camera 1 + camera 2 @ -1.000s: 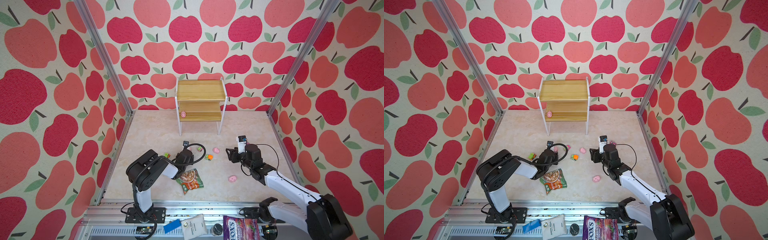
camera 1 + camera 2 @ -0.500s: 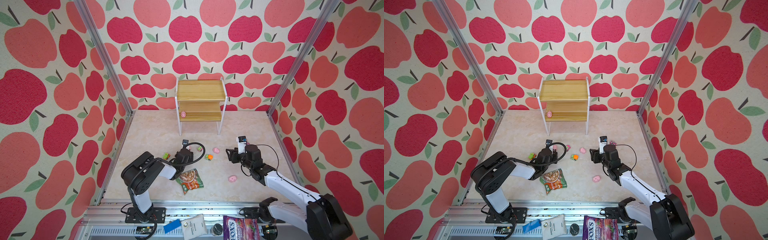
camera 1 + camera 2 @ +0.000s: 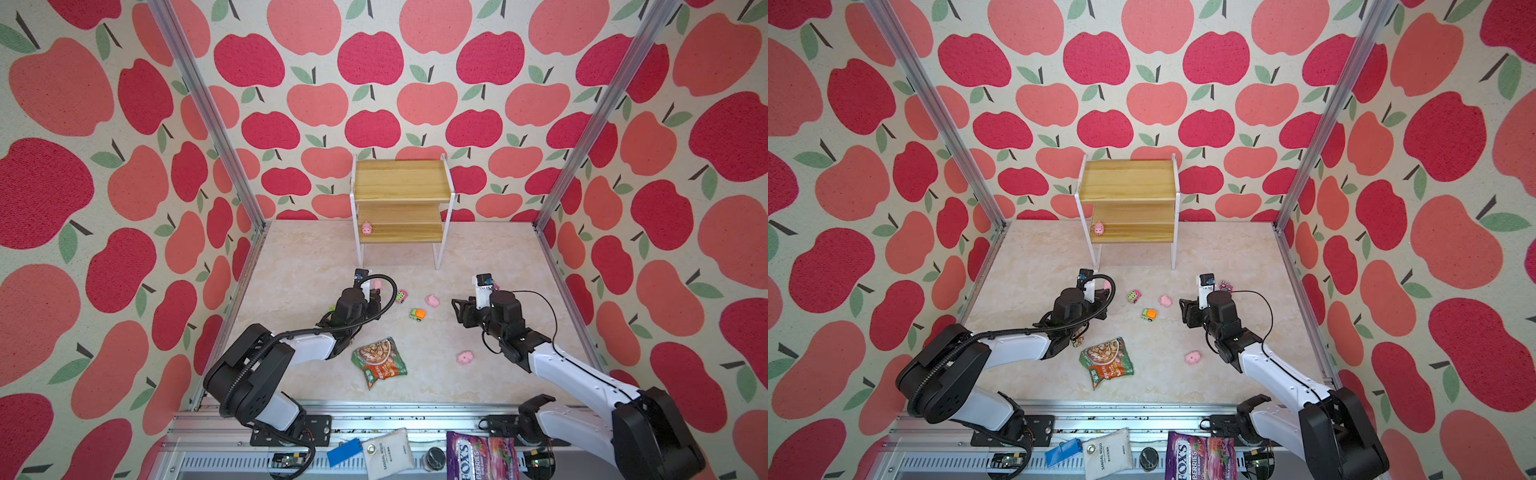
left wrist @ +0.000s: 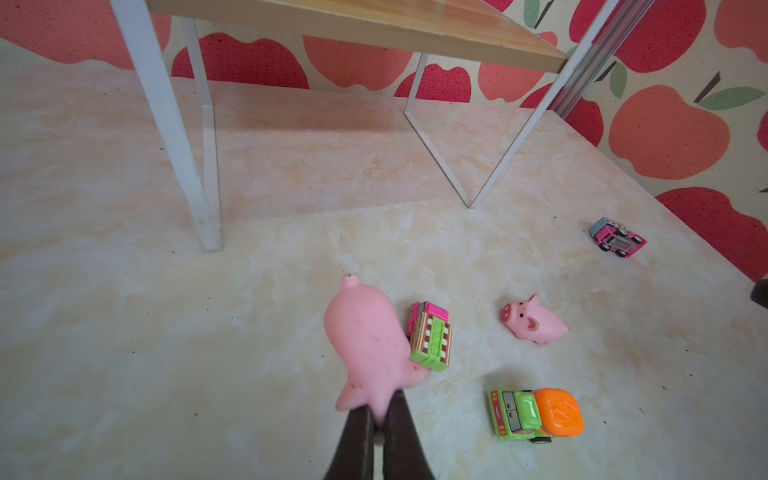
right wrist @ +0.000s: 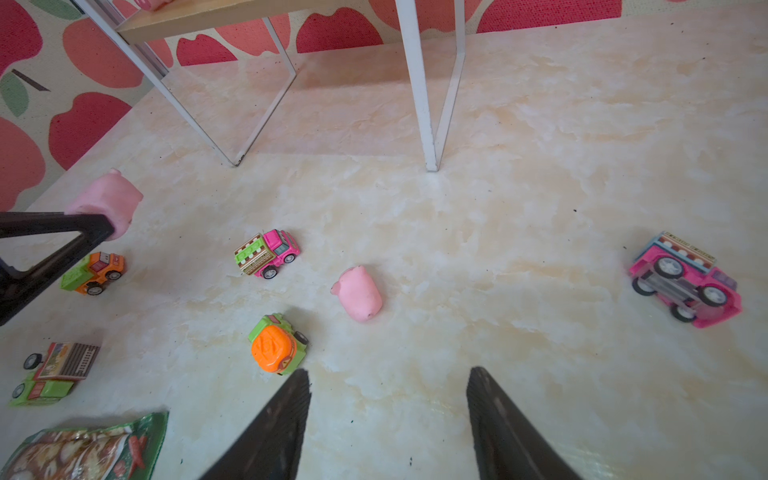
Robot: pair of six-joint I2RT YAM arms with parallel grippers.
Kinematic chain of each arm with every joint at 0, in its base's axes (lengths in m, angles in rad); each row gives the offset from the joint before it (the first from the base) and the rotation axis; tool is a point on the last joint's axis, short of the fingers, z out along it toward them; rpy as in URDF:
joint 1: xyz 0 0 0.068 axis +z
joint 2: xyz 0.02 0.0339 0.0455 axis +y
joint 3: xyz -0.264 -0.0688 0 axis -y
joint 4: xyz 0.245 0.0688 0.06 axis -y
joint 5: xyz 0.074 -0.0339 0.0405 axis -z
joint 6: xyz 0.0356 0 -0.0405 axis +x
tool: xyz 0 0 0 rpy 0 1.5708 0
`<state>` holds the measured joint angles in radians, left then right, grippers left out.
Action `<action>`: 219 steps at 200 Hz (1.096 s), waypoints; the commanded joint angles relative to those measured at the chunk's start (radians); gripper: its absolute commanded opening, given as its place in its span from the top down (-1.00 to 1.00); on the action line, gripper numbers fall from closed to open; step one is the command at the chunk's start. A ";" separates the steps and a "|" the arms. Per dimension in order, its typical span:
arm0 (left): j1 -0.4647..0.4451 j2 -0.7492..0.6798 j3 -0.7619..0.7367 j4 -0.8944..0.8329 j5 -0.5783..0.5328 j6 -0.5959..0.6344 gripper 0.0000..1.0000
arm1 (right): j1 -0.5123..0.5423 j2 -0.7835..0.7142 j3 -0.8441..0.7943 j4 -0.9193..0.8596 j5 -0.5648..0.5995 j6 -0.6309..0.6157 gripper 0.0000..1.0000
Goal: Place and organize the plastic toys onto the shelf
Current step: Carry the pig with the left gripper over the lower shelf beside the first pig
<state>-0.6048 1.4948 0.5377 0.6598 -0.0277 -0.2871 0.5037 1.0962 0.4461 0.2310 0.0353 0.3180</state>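
1. Walls (image 3: 124,174): cream, with red and coral apples, green leaves.
2. Tabletop (image 3: 299,266): beige marbling.
3. Shelf (image 3: 401,183): yellowish wood, white frame.
4. Pig (image 4: 365,340): pink, dark-specked.
5. Truck (image 4: 536,413): green, orange.
6. Snack packet (image 3: 379,361): green, orange.

Both top views look from high above the front edge, down and toward the back wall, far enough to take in the whole table (image 3: 307,257) and the shelf (image 3: 401,183). Each wrist view sits low and near the table, facing the shelf legs. These two share the green-and-orange truck (image 4: 536,413), the lying pig (image 4: 534,322) and the held pig (image 4: 370,345)
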 commanded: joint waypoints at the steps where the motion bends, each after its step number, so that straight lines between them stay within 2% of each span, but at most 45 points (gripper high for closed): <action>1: 0.005 -0.029 0.046 -0.071 0.071 0.008 0.95 | 0.001 0.005 -0.010 0.019 -0.012 -0.011 -0.27; 75: -0.005 -0.016 0.294 -0.266 0.000 0.046 0.93 | 0.003 0.011 -0.007 0.027 -0.020 -0.014 -0.27; 108: 0.001 0.055 0.401 -0.290 -0.057 0.077 0.91 | 0.006 0.019 -0.006 0.038 -0.033 -0.013 -0.27; 157: 0.027 0.199 0.576 -0.336 -0.079 0.126 0.90 | 0.007 0.039 -0.004 0.050 -0.046 -0.007 -0.27; 219: 0.059 0.299 0.704 -0.377 -0.092 0.135 0.90 | 0.010 0.057 0.000 0.067 -0.065 0.003 -0.27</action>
<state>-0.5579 1.7641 1.1805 0.3172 -0.1009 -0.1665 0.5041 1.1446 0.4465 0.2771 -0.0071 0.3183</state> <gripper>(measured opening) 0.068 0.635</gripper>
